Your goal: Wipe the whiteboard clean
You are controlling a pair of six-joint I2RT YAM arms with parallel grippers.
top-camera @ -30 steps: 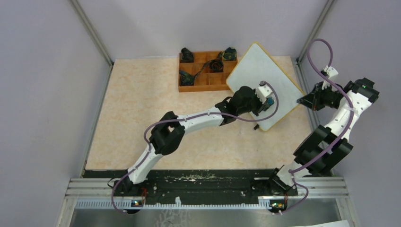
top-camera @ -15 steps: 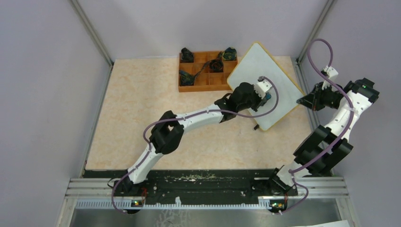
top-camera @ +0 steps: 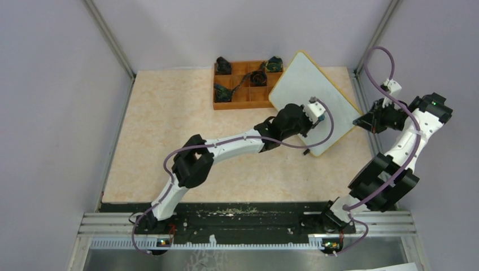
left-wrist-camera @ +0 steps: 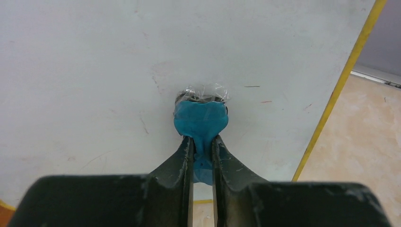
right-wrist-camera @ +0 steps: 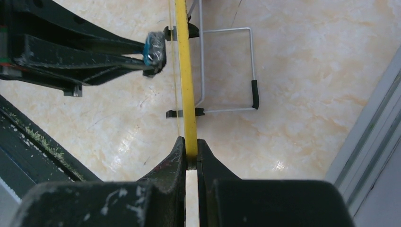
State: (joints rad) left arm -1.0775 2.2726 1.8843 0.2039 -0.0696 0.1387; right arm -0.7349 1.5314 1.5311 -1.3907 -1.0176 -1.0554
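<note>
- the whiteboard (top-camera: 302, 76) sits at the far right of the table (top-camera: 169, 147), tilted rather than flat, with its left corner just beside the orange tray (top-camera: 237, 105)
- from the right wrist cam you can see it's propped on a thin wire stand (right-wrist-camera: 255, 92) behind it
- the left gripper (left-wrist-camera: 202, 142) is squeezed tight on a blue eraser pad (left-wrist-camera: 201, 120), which has a bit of clear plastic at its tip
- the pad's tip is just off the white face, roughly mid-board and toward the right edge
- the right gripper (right-wrist-camera: 190, 146) is pinched onto the board's yellow frame at the right-hand corner, jaws closed on the edge
- the surface looks mostly clean, just faint scuffs and a tiny red fleck (left-wrist-camera: 265, 101) right of the pad
- the tray has small dark bits in some compartments; I can't tell what they are
</note>
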